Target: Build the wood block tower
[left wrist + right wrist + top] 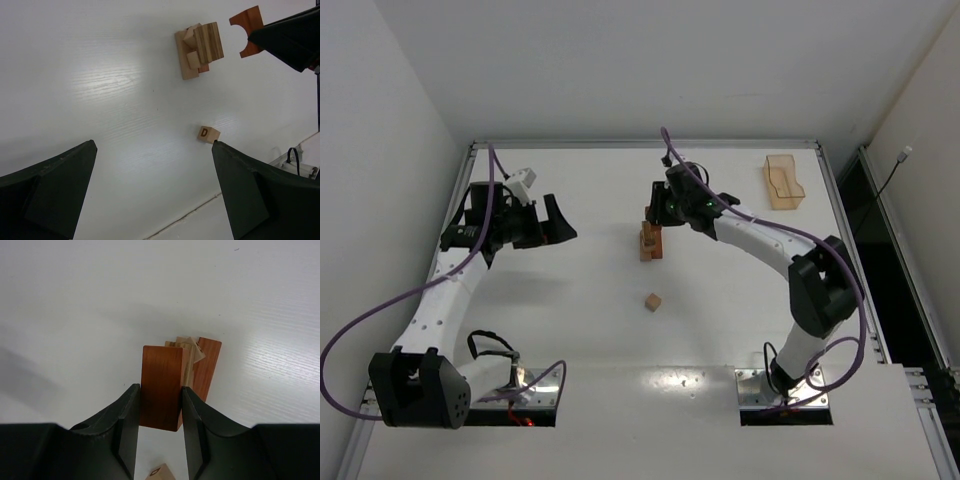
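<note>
The tower (647, 244) is a short stack of tan and reddish-brown wood blocks at mid table. It also shows in the left wrist view (196, 50) and in the right wrist view (204, 365). My right gripper (656, 213) is shut on a reddish-brown arch block (161, 387), also seen in the left wrist view (247, 30), and holds it just above and beside the tower. A loose tan cube marked D (652, 301) (208, 134) lies on the table nearer the arms. My left gripper (557, 228) (155, 195) is open and empty, well left of the tower.
A translucent orange plastic tray (783, 182) stands at the back right of the white table (580, 320). White walls enclose the left and back sides. The right arm's black elbow (825, 285) hangs over the right side.
</note>
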`<action>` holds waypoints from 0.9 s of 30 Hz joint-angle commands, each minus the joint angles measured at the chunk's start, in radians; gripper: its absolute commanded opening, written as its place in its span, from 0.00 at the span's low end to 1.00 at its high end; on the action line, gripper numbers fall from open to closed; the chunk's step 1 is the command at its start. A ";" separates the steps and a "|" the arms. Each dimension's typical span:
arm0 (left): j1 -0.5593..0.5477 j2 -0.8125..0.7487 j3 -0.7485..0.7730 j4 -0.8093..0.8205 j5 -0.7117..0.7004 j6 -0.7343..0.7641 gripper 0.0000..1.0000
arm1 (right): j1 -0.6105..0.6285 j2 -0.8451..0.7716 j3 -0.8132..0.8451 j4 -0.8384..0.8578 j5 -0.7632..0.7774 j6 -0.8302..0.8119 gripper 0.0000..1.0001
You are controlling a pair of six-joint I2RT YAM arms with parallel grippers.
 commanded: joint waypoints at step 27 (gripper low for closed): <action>0.012 0.037 -0.002 0.052 0.043 0.005 1.00 | -0.013 0.132 0.078 0.072 -0.010 0.118 0.00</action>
